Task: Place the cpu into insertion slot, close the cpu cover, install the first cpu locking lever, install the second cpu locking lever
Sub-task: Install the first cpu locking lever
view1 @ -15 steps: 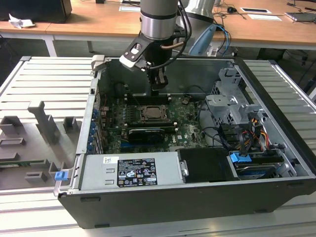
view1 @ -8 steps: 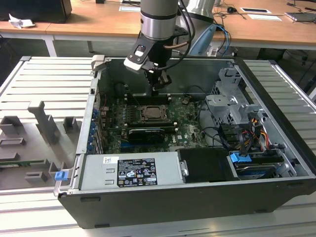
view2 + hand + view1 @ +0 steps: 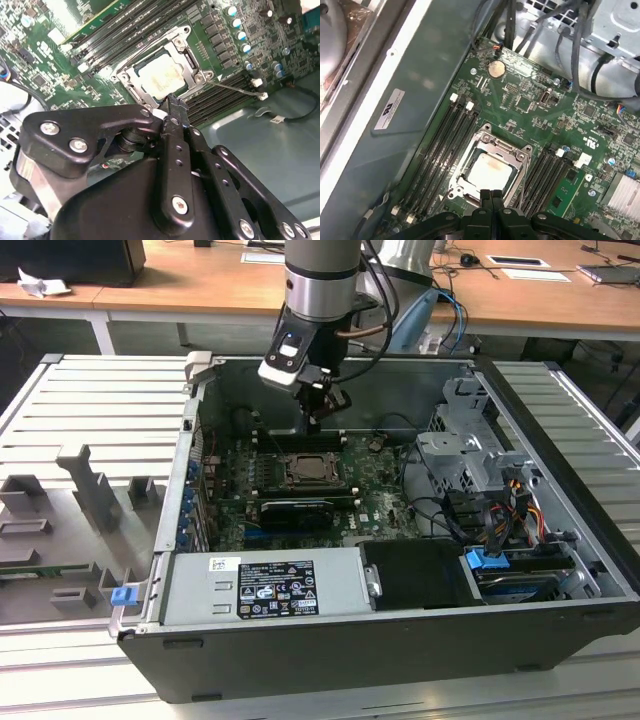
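The cpu (image 3: pixel 490 172) (image 3: pixel 161 80) lies with its pale metal face up in the insertion slot (image 3: pixel 315 472) on the green board. The silver cpu cover (image 3: pixel 516 152) (image 3: pixel 186 59) lies flat around it as a frame. My gripper (image 3: pixel 318 422) hangs just above the socket's far edge, inside the open computer case. In both wrist views its black fingertips (image 3: pixel 491 194) (image 3: pixel 172 104) are pressed together with nothing between them, at the edge of the cover frame. I cannot tell whether they touch it.
Long black memory slots (image 3: pixel 437 155) flank the socket on both sides. A grey power supply box (image 3: pixel 265 585) fills the case's near side. A drive cage (image 3: pixel 470 445) with cable bundles stands at the exterior view's right. Grey fixtures (image 3: pixel 90 490) sit outside the case at its left.
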You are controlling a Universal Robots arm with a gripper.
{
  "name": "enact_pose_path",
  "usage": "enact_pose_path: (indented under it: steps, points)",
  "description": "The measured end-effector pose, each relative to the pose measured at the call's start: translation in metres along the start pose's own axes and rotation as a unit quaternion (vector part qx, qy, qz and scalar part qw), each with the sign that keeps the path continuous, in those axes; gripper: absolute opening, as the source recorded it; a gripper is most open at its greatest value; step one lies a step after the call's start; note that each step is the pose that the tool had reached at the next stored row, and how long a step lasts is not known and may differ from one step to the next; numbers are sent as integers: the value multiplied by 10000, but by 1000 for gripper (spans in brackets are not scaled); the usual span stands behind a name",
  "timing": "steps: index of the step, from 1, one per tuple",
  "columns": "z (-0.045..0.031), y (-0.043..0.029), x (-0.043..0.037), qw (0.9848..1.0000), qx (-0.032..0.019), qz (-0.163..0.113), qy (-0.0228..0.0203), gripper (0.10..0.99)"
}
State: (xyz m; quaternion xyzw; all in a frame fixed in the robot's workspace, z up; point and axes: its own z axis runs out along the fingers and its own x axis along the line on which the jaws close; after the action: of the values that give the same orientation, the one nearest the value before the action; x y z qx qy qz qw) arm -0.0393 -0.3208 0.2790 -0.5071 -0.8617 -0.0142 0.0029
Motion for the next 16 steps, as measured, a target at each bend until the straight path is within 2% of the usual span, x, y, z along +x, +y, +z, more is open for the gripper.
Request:
enact_pose_path:
  steps: [5, 6, 8, 9, 10, 14, 15, 16]
  points:
    - [0, 0, 0, 9991, 8, -422, 9, 106]
    - [0, 0, 0, 9982, 12, -595, 13, 106]
    - [0, 0, 0, 9971, 15, -757, 16, 106]
    - [0, 0, 0, 9962, 17, -868, 19, 106]
    - [0, 0, 0, 9942, 21, -1075, 23, 106]
    - [1, 0, 0, 9892, 29, -1466, 32, 106]
    - [1, 0, 0, 9870, 31, -1608, 35, 106]
    - [1, 0, 0, 9857, 33, -1687, 36, 106]
